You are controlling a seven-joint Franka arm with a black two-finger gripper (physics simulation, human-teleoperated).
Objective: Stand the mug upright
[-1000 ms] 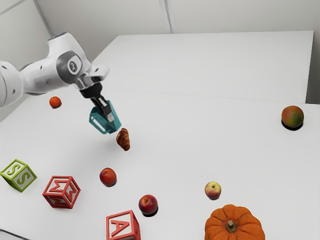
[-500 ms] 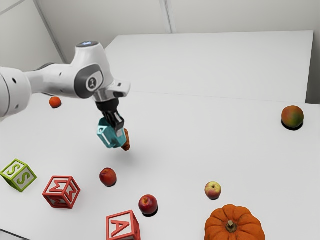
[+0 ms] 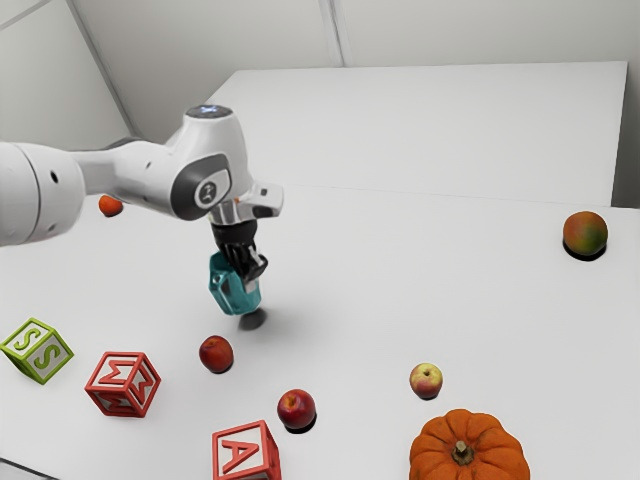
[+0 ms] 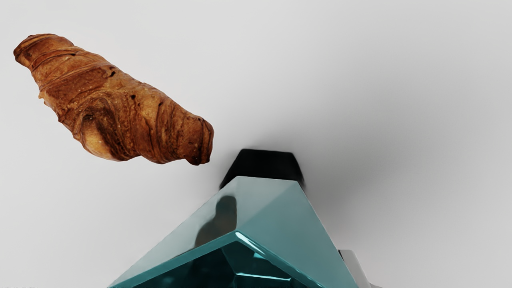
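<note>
The tool [image 3: 253, 279] is closed on the mug [image 3: 234, 294], pinching it, and has come lower and farther toward the exterior view's right than in the earlier frames. The mug has swung from a strong lean to nearly upright, though some tilt remains, and its dark shadow now lies just beneath its base; I cannot tell whether base and table [image 3: 350, 300] touch. The mug's open mouth faces the hand's camera, and faceted teal inner walls show; the rest of the inside is cut off from sight. One finger [image 4: 354, 268] shows against the mug's outer side. Just beside the mug's base, apart from it, the croissant [image 4: 120, 108] lies on the table. The plum [image 3: 216, 354] is near the mug, and the red apple [image 3: 297, 409] lies beyond it. Farther out are the M block [image 3: 122, 385], A block [image 3: 245, 455] and S block [image 3: 38, 350], then the orange [image 3: 111, 206]. The pale apple [image 3: 426, 380] and the pumpkin [image 3: 468, 450] are well apart from the mug, toward the exterior view's right. A broad stretch of tabletop runs between the mug and the mango [image 3: 585, 234], the farthest. These outlying things have stayed in place.
</note>
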